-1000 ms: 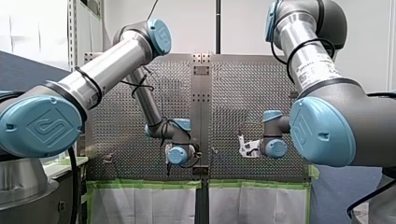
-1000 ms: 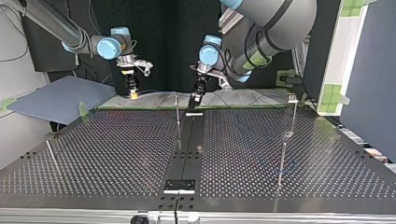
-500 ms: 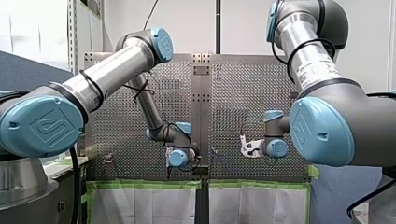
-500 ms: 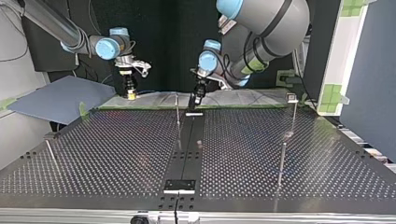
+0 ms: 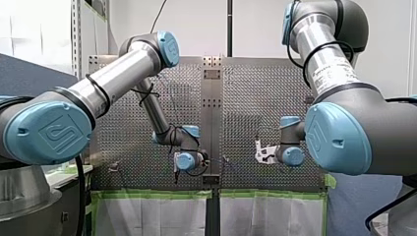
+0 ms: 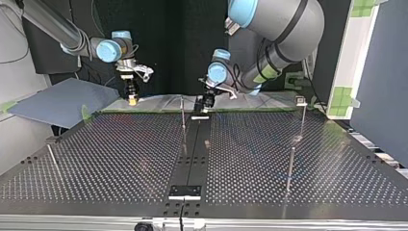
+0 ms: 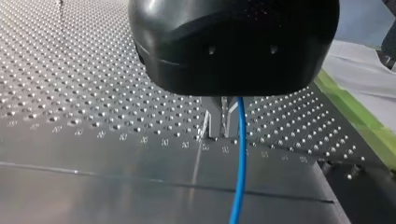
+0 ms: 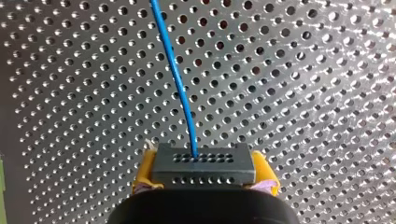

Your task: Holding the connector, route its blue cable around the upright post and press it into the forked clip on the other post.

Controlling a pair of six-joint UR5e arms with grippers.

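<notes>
Right gripper (image 6: 131, 99) has shifted toward the top view's left, yellow pads clamped on the connector (image 8: 204, 165) — likely taking slack out of the blue cable (image 8: 175, 70). Left gripper (image 7: 217, 126) is alongside the cable, can't tell its grip. Upright post (image 6: 183, 113) not yet rounded.

Right claw (image 8: 204, 170) clamped; left claw (image 7: 215, 126) low.

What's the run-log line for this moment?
right gripper: shut on dark grey perforated connector block | thin blue cable: leaves connector, passes left gripper | forked clip on metal post: no cable seen
</notes>
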